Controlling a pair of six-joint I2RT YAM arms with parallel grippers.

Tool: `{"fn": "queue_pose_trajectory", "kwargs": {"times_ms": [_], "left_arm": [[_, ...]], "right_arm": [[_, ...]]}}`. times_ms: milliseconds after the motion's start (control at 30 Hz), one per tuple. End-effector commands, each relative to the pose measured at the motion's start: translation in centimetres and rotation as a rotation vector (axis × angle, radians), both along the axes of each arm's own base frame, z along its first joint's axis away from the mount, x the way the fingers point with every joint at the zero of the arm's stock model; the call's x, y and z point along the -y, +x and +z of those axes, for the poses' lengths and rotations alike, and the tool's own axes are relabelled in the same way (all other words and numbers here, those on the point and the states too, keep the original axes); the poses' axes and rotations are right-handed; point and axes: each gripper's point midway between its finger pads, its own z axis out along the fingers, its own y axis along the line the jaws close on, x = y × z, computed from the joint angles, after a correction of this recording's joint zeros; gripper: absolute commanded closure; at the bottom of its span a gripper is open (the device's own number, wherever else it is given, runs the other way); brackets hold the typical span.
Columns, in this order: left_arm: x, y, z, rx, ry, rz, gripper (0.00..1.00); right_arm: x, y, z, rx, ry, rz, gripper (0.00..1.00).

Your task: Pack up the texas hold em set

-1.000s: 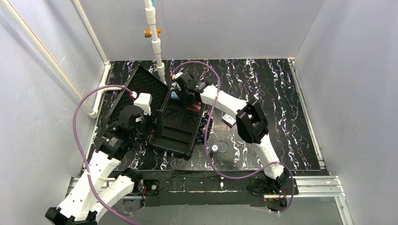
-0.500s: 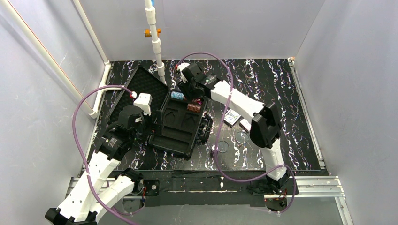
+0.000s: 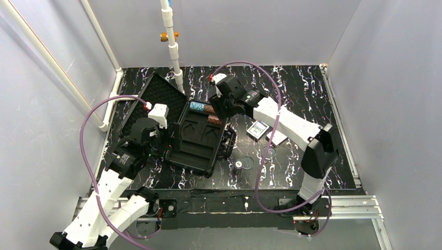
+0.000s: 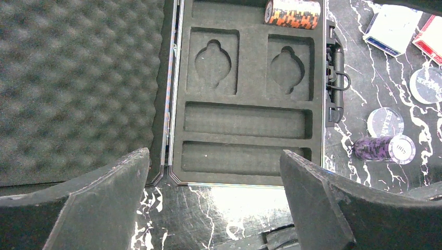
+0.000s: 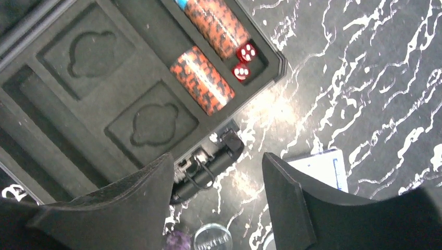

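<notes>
The black case lies open, its foam lid [image 3: 156,99] to the left and its moulded tray [image 3: 200,140] to the right. In the tray's far slots lie a teal chip stack [image 3: 197,106], two brown stacks [image 5: 206,78] and two red dice [image 5: 246,52]. On the table lie a purple stack [image 3: 238,165], two card decks [image 3: 258,129] and round discs [image 3: 247,163]. My right gripper [image 3: 221,105] is open and empty above the tray's far right corner and handle [image 5: 208,166]. My left gripper [image 3: 166,139] is open and empty at the case's near end [image 4: 250,179].
A white pipe [image 3: 174,52] stands behind the lid. Purple cables loop over both arms. The grey walls close in at left, back and right. The marbled black table [image 3: 302,94] spreads out to the right of the case.
My right arm has swung right and its gripper has drawn back from over the tray's far slots. A brown stack now shows beside the teal one. The left arm has not moved.
</notes>
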Motion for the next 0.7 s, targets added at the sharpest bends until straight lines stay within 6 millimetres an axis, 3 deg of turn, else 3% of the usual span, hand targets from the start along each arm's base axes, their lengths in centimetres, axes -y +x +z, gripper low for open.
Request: {"fn": "queue_pose_trajectory", "kwargs": {"times_ms": [0,167,267,333,467,667], "left_arm": [[0.2,-0.2,1.2,0.025,-0.024,-0.006,0.05],[0.2,-0.2,1.2,0.024,-0.026,-0.008,0.05],[0.2,-0.2,1.3,0.028,-0.029,-0.007,0.05],[0.2,-0.2,1.3,0.027,-0.030,-0.009,0.05],[0.5,-0.3,1.3,0.027,-0.042,-0.019,0.02],[0.6,-0.3,1.4,0.035,-0.050,-0.026,0.02]], "right_arm": [[2.0,-1.9,2.0,0.002,0.045,-0.037,0.27],[5.0,-5.0,-0.6,-0.101,-0.051,-0.032,0.23],[7.8,-7.5,-2.5,-0.166,-0.128,-0.034,0.06],[7.8,-10.7,-4.5,-0.301,-0.113,0.046,0.01],[8.3,-13.7,-6.4,-0.419,-0.115,0.114,0.02],[8.3,-14.3,-8.2,-0.449,-0.098,0.089,0.02]]}}
